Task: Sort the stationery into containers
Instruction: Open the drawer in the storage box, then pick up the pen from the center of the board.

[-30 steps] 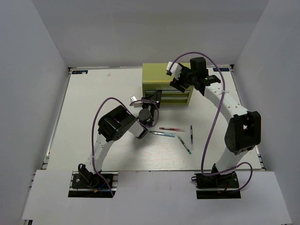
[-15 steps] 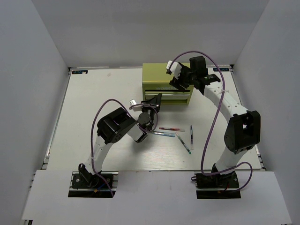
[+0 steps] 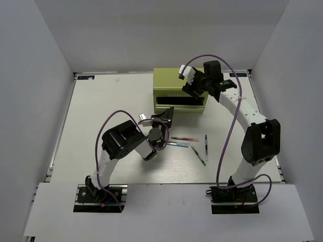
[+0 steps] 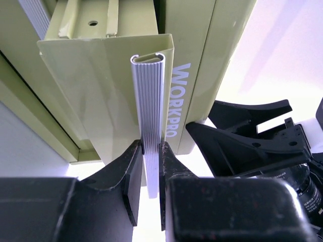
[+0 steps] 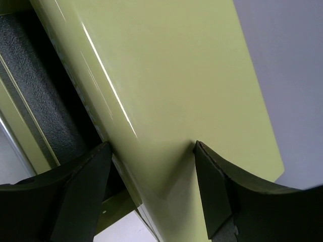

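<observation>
The yellow-green tool chest (image 3: pixel 174 83) stands at the back of the table, and one front drawer is pulled out, showing a dark inside (image 3: pixel 179 102). My left gripper (image 3: pixel 165 117) is shut on the drawer's ribbed silver handle (image 4: pixel 150 101), next to the WORKPRO lettering (image 4: pixel 176 101). My right gripper (image 3: pixel 194 86) is open and rests on the chest's top (image 5: pixel 166 75), fingers (image 5: pixel 217 191) spread against it. The red pen (image 3: pixel 184 138), light blue pen (image 3: pixel 175 144), whitish pen (image 3: pixel 206 143) and dark green pen (image 3: pixel 201 156) lie on the table in front of the chest.
White walls close in the table on the left, back and right. The left arm's elbow (image 3: pixel 121 138) hangs over the table beside the pens. The open drawer's grey liner (image 5: pixel 35 101) shows in the right wrist view.
My left gripper has drawn back toward the near edge with the handle, and the drawer has slid out of the chest. The right gripper has stayed on the chest's top.
</observation>
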Robot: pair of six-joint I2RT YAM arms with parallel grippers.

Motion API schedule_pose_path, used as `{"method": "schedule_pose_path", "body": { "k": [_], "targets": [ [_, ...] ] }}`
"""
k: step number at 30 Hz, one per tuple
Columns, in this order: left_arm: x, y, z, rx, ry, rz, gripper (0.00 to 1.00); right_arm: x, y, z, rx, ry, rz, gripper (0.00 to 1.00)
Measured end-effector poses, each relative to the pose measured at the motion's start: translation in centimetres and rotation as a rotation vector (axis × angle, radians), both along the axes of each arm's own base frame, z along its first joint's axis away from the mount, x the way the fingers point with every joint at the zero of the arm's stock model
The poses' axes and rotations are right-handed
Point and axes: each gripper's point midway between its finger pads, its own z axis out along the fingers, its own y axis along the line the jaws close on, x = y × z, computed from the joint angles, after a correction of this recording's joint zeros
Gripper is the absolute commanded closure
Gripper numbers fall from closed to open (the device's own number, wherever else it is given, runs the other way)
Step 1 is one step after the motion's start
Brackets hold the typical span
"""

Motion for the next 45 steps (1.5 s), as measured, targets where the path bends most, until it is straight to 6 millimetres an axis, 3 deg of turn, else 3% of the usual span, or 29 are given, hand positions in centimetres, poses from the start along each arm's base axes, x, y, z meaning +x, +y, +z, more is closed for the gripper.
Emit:
{"method": "schedule_pose_path", "body": {
  "k": [3, 5, 6, 8, 9, 11, 14, 21, 26, 30, 33, 35, 36, 37, 38, 40, 41, 43, 44, 45],
  "targets": [
    [-0.2, 0.1, 0.0, 0.000, 0.002, 0.008, 1.00, 0.0, 0.0, 0.0, -0.001, 0.000, -0.002, 0.26],
    [-0.2, 0.2, -0.1, 0.001, 0.004, 0.011, 0.81, 0.0, 0.0, 0.0, 0.002, 0.003, -0.008, 0.20],
    [-0.2, 0.2, -0.1, 0.001, 0.004, 0.011, 0.63, 0.0, -0.1, 0.0, 0.004, 0.005, -0.013, 0.18],
    [-0.5, 0.1, -0.4, 0.015, 0.009, 0.010, 0.42, 0.1, -0.1, -0.1, 0.007, 0.002, -0.020, 0.16],
    [-0.9, 0.1, -1.2, 0.046, 0.023, 0.006, 0.38, 0.3, -0.1, -0.1, 0.009, -0.008, -0.022, 0.15],
    [-2.3, 0.0, -4.6, 0.144, 0.089, -0.015, 0.31, 0.3, -0.1, -0.2, 0.011, -0.013, -0.022, 0.15],
    [-3.4, -0.2, -6.9, 0.223, 0.134, -0.040, 0.28, 0.2, -0.2, -0.2, 0.015, -0.030, -0.019, 0.14],
    [-4.4, -0.9, -6.9, 0.257, 0.133, -0.115, 0.24, -1.5, -0.8, -0.2, 0.007, -0.044, -0.001, 0.12],
    [-6.1, -1.1, -5.0, 0.264, 0.105, -0.203, 0.20, -4.9, -2.2, -0.1, -0.008, -0.041, 0.016, 0.12],
    [-8.5, 0.0, -3.5, 0.273, 0.091, -0.281, 0.20, -8.1, -3.4, 0.5, -0.011, -0.059, 0.041, 0.14],
    [-10.6, 1.2, -1.0, 0.271, 0.047, -0.339, 0.20, -11.1, -4.0, 1.1, -0.003, -0.086, 0.090, 0.26],
    [-11.9, 1.8, 1.4, 0.271, 0.003, -0.380, 0.26, -13.2, -4.0, 0.9, 0.006, -0.084, 0.139, 0.50],
    [-12.5, 2.1, 2.6, 0.286, -0.015, -0.402, 0.31, -14.3, -4.0, 0.7, 0.009, -0.084, 0.172, 0.59],
    [-12.9, 2.3, 3.7, 0.303, -0.035, -0.414, 0.50, -15.6, -3.9, 0.1, 0.012, -0.070, 0.211, 0.73],
    [-13.3, 2.6, 4.8, 0.339, -0.049, -0.425, 0.65, -16.9, -3.7, -0.6, 0.017, -0.052, 0.252, 0.78],
    [-13.8, 3.4, 6.9, 0.399, -0.064, -0.423, 0.95, -19.3, -3.3, -2.3, 0.034, -0.002, 0.325, 0.78],
    [-13.9, 4.0, 7.9, 0.436, -0.063, -0.409, 0.96, -20.4, -3.1, -3.3, 0.043, 0.036, 0.359, 0.74],
    [-13.9, 5.4, 9.3, 0.528, -0.040, -0.375, 0.91, -22.3, -2.5, -5.0, 0.065, 0.106, 0.421, 0.63],
    [-13.9, 6.4, 9.8, 0.566, -0.026, -0.354, 0.57, -23.0, -2.3, -5.5, 0.076, 0.130, 0.446, 0.53],
    [-14.1, 7.3, 10.0, 0.603, -0.012, -0.337, 0.40, -23.8, -1.9, -6.5, 0.084, 0.175, 0.467, 0.47]
  ]
}}
